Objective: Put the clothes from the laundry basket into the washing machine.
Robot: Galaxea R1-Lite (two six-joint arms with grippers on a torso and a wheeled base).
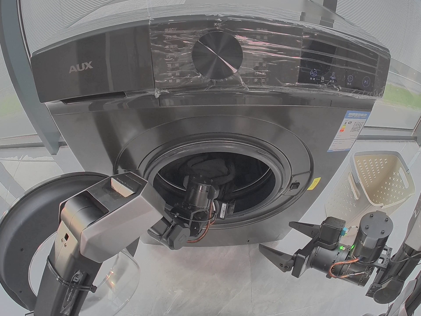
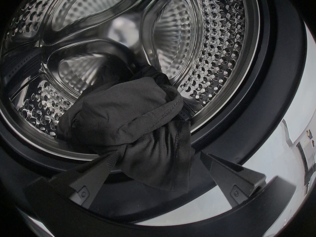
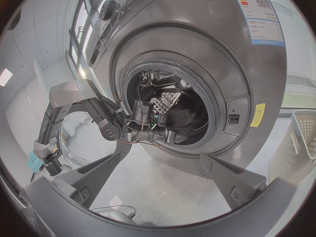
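1 blk garment (image 2: pixel 131 116) in drum (image 2: pixel 210 33), 1 basket (image 1: pixel 382 181)

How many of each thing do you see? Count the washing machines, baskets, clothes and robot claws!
Grey metal front-loading washing machine: 1
Cream perforated plastic laundry basket: 1
Black fabric garment at the drum's mouth: 1
Black robot grippers: 2, the left gripper and the right gripper, both open
Total: 5
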